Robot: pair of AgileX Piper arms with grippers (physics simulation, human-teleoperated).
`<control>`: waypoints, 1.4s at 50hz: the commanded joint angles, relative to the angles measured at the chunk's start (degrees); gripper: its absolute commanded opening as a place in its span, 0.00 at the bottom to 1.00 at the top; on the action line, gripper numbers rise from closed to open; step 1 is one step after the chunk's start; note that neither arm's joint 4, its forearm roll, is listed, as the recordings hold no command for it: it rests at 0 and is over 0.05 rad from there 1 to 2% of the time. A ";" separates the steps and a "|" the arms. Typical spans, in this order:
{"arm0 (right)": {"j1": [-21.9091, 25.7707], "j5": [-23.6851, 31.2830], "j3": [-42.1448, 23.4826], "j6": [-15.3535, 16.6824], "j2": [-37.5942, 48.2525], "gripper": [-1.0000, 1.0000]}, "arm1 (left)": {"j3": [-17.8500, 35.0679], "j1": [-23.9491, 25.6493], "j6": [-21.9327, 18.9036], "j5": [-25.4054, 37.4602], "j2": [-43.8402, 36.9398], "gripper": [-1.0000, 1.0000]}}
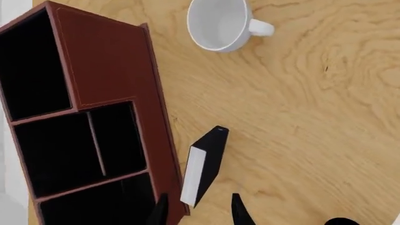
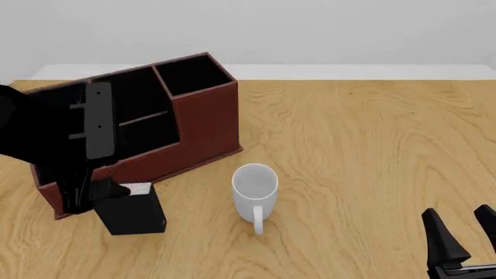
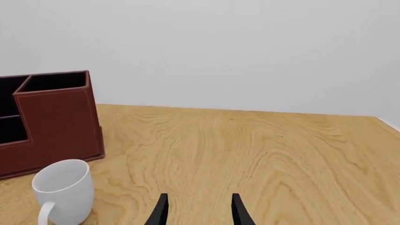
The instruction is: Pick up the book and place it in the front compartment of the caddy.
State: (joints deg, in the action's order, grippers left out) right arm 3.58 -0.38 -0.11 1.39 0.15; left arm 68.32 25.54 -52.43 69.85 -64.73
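One book [image 1: 203, 165] stands upright between the spread fingers of the left gripper [image 1: 198, 211] — jaws apart, nothing pinched yet. It sits on the table [image 2: 372, 145] just beside the caddy's [image 2: 205, 125] front wall. The danger, to my eye: the finger [image 1: 159, 211] nearest the caddy looks about level with that wall (tight quarters!), so closing or descending could snag the rim, or nudge the book and topple it. Count: one book, one caddy, one white mug [image 2: 255, 189]. Right gripper [image 3: 198, 211] hangs open, well clear — nothing between its fingers.
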 commanded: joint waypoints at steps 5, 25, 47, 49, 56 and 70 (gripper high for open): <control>-0.29 -0.04 -0.10 -0.20 -0.09 1.00 | -2.56 -6.22 -10.24 0.05 -0.39 1.00; -0.60 -0.12 -0.05 -0.01 -0.07 1.00 | -2.56 -14.76 -24.46 0.05 -0.24 1.00; -1.04 -0.04 -0.02 -0.26 -0.01 1.00 | 0.42 -9.63 -21.04 0.05 -4.11 1.00; -1.09 -0.06 -0.01 -0.32 0.04 1.00 | 0.13 -9.67 -20.87 0.05 -4.47 1.00; -1.30 -0.07 0.04 -0.30 0.18 1.00 | 1.50 -9.22 -20.20 0.04 -6.77 1.00; -1.57 -0.12 0.07 -0.11 0.47 1.00 | 1.08 -8.88 -19.38 -1.96 -10.03 1.00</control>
State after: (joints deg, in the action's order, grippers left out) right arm 2.18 -0.47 -0.07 1.17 0.40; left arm 69.71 15.71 -72.91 69.39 -72.58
